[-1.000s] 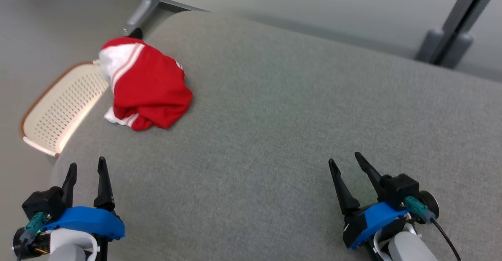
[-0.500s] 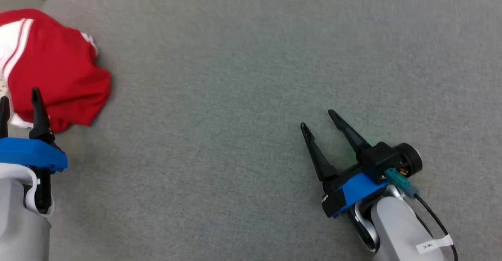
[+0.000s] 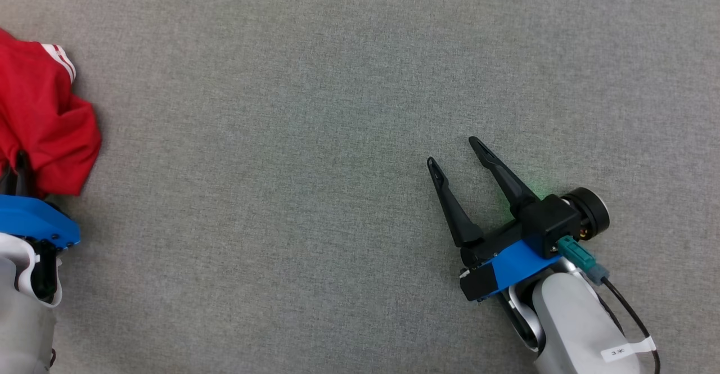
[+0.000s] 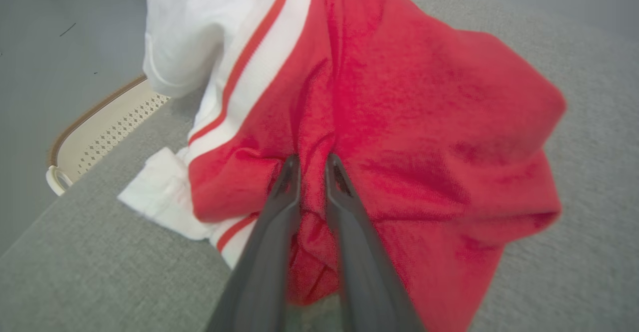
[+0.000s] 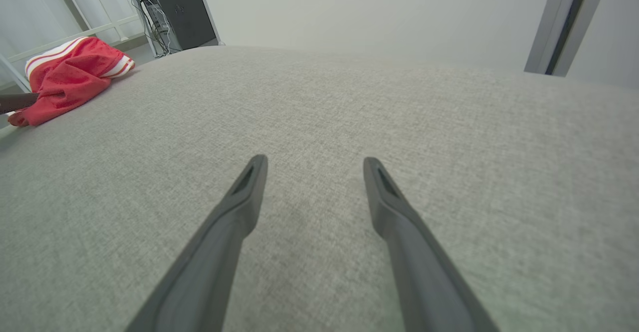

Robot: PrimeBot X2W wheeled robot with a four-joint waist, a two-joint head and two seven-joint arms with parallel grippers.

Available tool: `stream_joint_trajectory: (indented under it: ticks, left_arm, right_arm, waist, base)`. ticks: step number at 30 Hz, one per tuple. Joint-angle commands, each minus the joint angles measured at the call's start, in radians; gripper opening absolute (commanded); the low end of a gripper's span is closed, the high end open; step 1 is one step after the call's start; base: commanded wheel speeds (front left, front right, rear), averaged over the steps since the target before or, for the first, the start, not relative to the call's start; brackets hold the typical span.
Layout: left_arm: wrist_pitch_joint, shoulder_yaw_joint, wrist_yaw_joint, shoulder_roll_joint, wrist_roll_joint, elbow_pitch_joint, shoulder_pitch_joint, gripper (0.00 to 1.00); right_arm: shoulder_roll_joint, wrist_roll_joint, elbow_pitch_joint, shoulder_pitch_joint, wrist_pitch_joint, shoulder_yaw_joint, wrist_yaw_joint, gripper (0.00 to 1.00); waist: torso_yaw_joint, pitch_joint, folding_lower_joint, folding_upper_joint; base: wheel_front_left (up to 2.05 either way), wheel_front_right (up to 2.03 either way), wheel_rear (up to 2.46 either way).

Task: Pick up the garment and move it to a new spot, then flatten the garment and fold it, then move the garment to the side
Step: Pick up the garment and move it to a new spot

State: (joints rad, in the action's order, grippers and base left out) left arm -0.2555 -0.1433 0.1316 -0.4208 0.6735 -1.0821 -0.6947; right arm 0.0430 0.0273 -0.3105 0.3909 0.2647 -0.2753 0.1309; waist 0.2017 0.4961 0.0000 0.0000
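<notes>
Head view: garment [image 3: 45, 121] far left on the surface [image 3: 281, 138]; my right gripper [image 3: 453, 152], spread wide, well apart. Left wrist view: left gripper [image 4: 312, 165] narrow, pinching a red fold near the surface's edge, basket [image 4: 100, 127] beyond. Right wrist view: surface stretches ahead.

garment [image 4: 399, 122]: soft matt red-and-white cloth | surface [image 3: 337, 138]: rough grey woven fabric | my jaws: matt dark plastic
</notes>
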Motion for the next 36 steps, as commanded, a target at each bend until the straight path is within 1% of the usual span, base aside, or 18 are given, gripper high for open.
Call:
stream_joint_trajectory:
  ticks: [1, 5, 7, 8, 12, 15, 17, 21, 24, 27, 33, 36]
  left_arm:
    - [0.009, -0.017, -0.002, -0.003, 0.017, -0.002, -0.012, 0.0]
    - [-0.005, -0.075, -0.002, -0.031, 0.065, 0.044, -0.025, 0.0]
    - [-0.01, -0.091, -0.002, -0.057, 0.071, 0.088, -0.039, 0.0]
    - [-0.011, -0.093, -0.002, -0.07, 0.062, 0.129, -0.048, 0.0]
    - [-0.01, -0.075, -0.002, -0.088, 0.005, 0.287, -0.03, 0.0]
    - [-0.01, -0.067, -0.002, -0.076, -0.038, 0.404, -0.008, 0.0]
    - [-0.01, -0.079, -0.002, -0.063, -0.066, 0.466, 0.007, 0.0]
    - [-0.01, -0.107, -0.002, -0.034, -0.1, 0.57, 0.036, 0.0]
    - [-0.01, -0.127, -0.002, -0.001, -0.101, 0.628, 0.066, 0.0]
    - [-0.011, -0.158, -0.002, 0.022, -0.099, 0.676, 0.086, 0.0]
    - [-0.01, -0.257, -0.002, 0.048, -0.111, 0.72, 0.128, 0.0]
    - [-0.01, -0.324, -0.002, 0.075, -0.116, 0.729, 0.149, 0.0]
  right_arm:
    - [0.014, 0.003, -0.016, -0.011, -0.001, 0.013, 0.0, 1.0]
    - [0.013, 0.019, -0.02, -0.021, -0.001, 0.018, 0.0, 1.0]
    - [0.012, 0.031, -0.018, -0.027, -0.001, 0.02, 0.0, 1.0]
    - [0.012, 0.038, -0.018, -0.029, -0.001, 0.024, 0.0, 1.0]
    - [0.01, 0.07, -0.017, -0.047, 0.0, 0.03, 0.0, 1.0]
    - [0.011, 0.103, -0.021, -0.064, -0.001, 0.035, 0.0, 1.0]
    - [0.01, 0.119, -0.018, -0.081, -0.001, 0.035, 0.0, 1.0]
    - [0.01, 0.149, -0.012, -0.115, 0.0, 0.03, 0.0, 1.0]
    - [0.01, 0.167, -0.004, -0.134, 0.0, 0.023, 0.0, 1.0]
    - [0.01, 0.171, 0.009, -0.144, -0.001, 0.013, 0.0, 1.0]
    - [0.01, 0.188, 0.035, -0.166, 0.0, -0.028, 0.0, 1.0]
    - [0.01, 0.203, 0.049, -0.183, -0.001, -0.041, 0.0, 1.0]
  waist:
    - [0.0, -0.004, 0.0, 0.0]
    - [0.001, -0.026, 0.0, 0.0]
    - [0.002, -0.045, 0.0, 0.0]
    - [0.003, -0.056, 0.0, 0.0]
    - [-0.006, -0.112, 0.0, 0.0]
    - [-0.028, -0.162, 0.0, 0.0]
    - [-0.051, -0.191, 0.0, 0.0]
    - [-0.115, -0.238, 0.0, 0.0]
    - [-0.178, -0.26, 0.0, 0.0]
    - [-0.248, -0.272, 0.0, 0.0]
    - [-0.395, -0.276, 0.0, 0.0]
    - [-0.462, -0.272, 0.0, 0.0]
  base:
    - [0.0, 0.0, 0.0]
    - [0.0, 0.0, 0.0]
    - [0.0, 0.0, 0.0]
    - [0.0, 0.0, 0.0]
    - [0.0, 0.0, 0.0]
    - [0.0, 0.0, 0.0]
    - [0.0, 0.0, 0.0]
    - [0.0, 0.0, 0.0]
    - [0.0, 0.0, 0.0]
    - [0.0, 0.0, 0.0]
    - [0.0, 0.0, 0.0]
    - [0.0, 0.0, 0.0]
